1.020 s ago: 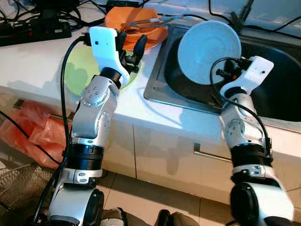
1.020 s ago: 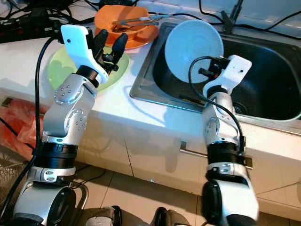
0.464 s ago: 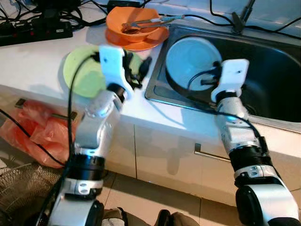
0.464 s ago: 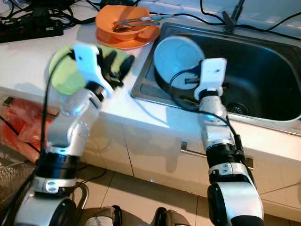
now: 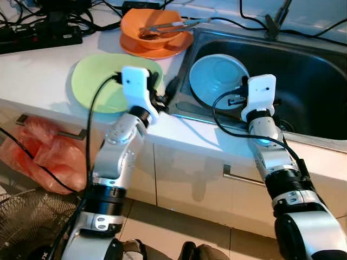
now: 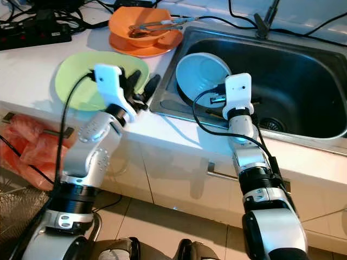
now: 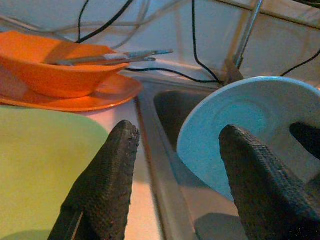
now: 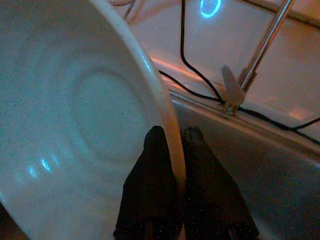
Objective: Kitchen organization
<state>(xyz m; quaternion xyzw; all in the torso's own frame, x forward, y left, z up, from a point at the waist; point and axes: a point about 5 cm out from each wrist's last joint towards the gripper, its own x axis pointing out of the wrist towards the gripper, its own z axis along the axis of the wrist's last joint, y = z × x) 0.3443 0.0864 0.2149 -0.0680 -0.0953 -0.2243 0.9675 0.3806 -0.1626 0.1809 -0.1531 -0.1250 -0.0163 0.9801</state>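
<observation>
Bowl (image 5: 217,81), one, pale blue and round with a smooth glazed look, sits tilted inside the steel sink (image 5: 320,92), against its wall at 9 o'clock. The right pincer (image 8: 172,150) is clamped on the bowl's rim, one black finger on each side of the thin edge.

Two orange dishes are stacked on the counter (image 5: 38,70) at 12 o'clock: a plate (image 5: 157,46) with a bowl (image 5: 149,27) on top, holding metal tongs (image 5: 162,24). One flat, light green plate (image 5: 100,81) lies on the counter at 9 o'clock of the sink.

The left pincer (image 7: 175,165) hovers at the sink's edge between the green plate and the blue bowl, its two textured black fingers (image 7: 107,185) spread apart and gripping nothing.

The counter is white and smooth, with white cabinet fronts below and a metal handle (image 5: 241,176). Black cables (image 5: 32,27) trail along the back. A thin metal faucet (image 5: 279,16) rises behind the sink. An orange plastic bag (image 5: 38,154) hangs from a cabinet handle at 8 o'clock.
</observation>
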